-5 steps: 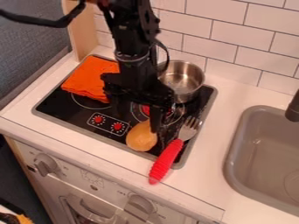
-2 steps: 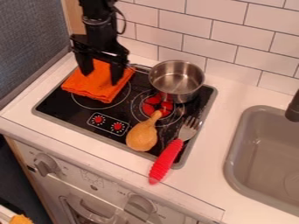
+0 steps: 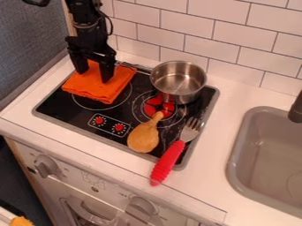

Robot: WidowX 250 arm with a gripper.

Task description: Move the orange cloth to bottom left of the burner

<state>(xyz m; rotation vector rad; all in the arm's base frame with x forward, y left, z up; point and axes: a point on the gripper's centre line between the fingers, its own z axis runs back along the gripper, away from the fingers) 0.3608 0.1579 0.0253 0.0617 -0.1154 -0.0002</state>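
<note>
Cloth (image 3: 96, 91), orange and folded, lies on the far left part of the black hob (image 3: 54, 103), its near edge over the left ring. I have the gripper (image 3: 94, 77) above it with its two fingers parted, one left and one right; from this angle I can't quite tell whether the tips touch the fabric.

Along the cloth's left side runs the hob's gray rim. Black glass stretches from its near edge to the red knobs (image 3: 118, 127). Off its right corner is the handle of the steel pot (image 3: 178, 78), which overlaps the far right of the red burner (image 3: 154, 106). The toy drumstick (image 3: 143, 137) points its thin end at that burner. Right beside it, the fork (image 3: 168, 160) crosses the near rim, its red handle reaching onto the white counter (image 3: 215, 141).

Farther right I have the gray sink (image 3: 233, 159) and a dark faucet (image 3: 296, 110). White tiles (image 3: 230, 53) line the far side, a gray wall (image 3: 29, 39) the left, and an oven front (image 3: 88, 176) faces the near side.
</note>
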